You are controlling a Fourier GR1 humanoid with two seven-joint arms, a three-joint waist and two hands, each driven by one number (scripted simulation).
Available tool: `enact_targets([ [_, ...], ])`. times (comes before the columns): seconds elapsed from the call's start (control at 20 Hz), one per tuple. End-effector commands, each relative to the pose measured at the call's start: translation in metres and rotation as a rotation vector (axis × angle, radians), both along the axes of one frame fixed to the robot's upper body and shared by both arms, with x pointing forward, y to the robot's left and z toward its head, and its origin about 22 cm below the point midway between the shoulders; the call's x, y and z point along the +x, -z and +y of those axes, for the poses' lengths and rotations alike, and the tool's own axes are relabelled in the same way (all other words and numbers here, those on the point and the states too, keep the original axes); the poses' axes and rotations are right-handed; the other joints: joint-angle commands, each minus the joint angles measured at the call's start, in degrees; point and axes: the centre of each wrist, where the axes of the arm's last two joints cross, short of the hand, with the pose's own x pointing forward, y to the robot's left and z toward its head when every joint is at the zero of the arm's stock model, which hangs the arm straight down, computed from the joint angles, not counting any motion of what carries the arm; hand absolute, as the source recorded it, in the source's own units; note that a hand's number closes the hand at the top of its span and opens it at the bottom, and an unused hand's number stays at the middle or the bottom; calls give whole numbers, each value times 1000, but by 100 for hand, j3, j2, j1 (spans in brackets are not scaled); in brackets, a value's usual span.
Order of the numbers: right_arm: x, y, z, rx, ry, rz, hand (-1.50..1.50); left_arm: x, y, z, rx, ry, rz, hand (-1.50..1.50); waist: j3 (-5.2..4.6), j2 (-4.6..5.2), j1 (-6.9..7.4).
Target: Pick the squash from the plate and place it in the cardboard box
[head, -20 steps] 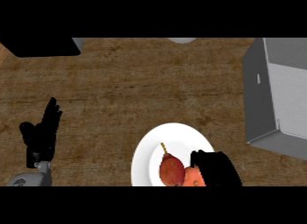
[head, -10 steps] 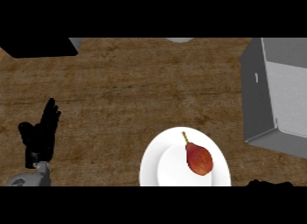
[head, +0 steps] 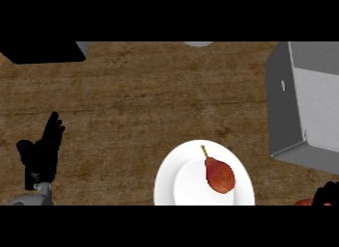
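At the near right corner, a small part of the right robot hand shows at the view's lower edge, and whether it is released or clenched cannot be told. A small reddish patch sits just to its left, too little of it showing to name. Near the lower left, the left robot hand rests released, fingers straight and pointing away from the robot, touching nothing but hovering over the brown bench. Between the two, at the near edge, lies a white plate, partly cut off by the view's lower edge. A pear lies on the plate's right half, red-brown and pear-shaped, its thin stem pointing away and a little left. It is well apart from both hands. Farther off to the right stands the grey cardboard box, open at the top, its near corner close to the plate's far right rim with a strip of bench between. Its tall left wall stands between the plate and the box's inside. At the far left corner sits a black block, and a pale object shows at the far edge.
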Motion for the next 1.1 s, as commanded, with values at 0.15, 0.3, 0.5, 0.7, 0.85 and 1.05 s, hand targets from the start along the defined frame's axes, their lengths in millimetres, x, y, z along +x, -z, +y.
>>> enact_targets([
  [0.15, 2, -50, -2, 131, 33, -34, 150, 5, -7, -8, -11, 9, -3, 0, 1, 7, 28],
  [0.3, 25, -48, -29, 184, 97, -106, 150, 9, -2, -18, -14, 22, -6, 0, 11, 32, 75],
  [0.5, 50, -75, -66, 234, 127, -111, 150, 9, -9, 0, 9, 27, -3, 0, 11, 45, 218],
  [0.7, 74, -90, -102, 290, 139, -95, 150, 29, -37, -31, 0, 69, -44, 0, 13, 63, 357],
  [0.85, 87, -58, -131, 332, 147, -46, 150, 10, -22, -11, 1, 70, -22, 0, 13, 80, 424],
  [1.05, 123, -62, -157, 296, 177, -55, 150, 18, -14, -23, -14, 91, -24, 0, 12, 125, 583],
])
